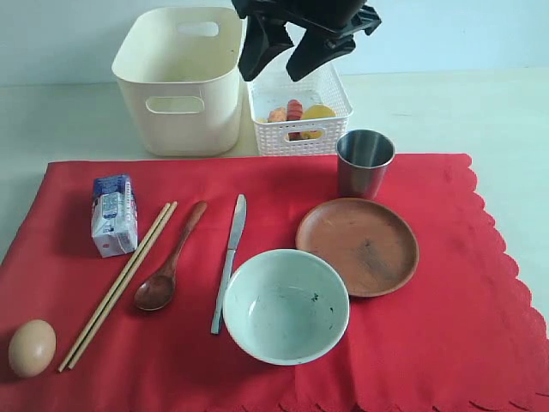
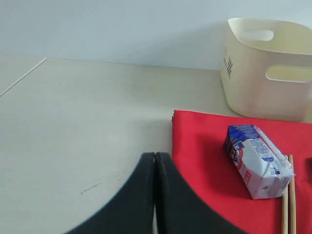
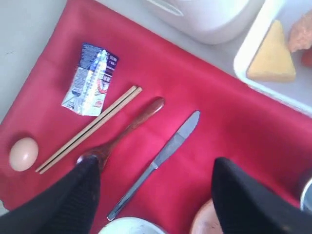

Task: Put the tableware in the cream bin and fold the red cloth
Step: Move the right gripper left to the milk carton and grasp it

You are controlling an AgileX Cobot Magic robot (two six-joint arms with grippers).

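the cloth (image 1: 446, 343) is showing bright red, the bin (image 1: 214, 120) cream, the milk carton (image 1: 114, 215) blue and white print.

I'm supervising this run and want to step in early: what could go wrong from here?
The egg lies loose near the red cloth's corner; tugging the cloth could roll it off.
The chopsticks lie flat, close beside the wooden spoon; a pinch may miss or nudge the spoon.
The steel cup stands close to the white lattice basket; the open right gripper descending there might tip it.
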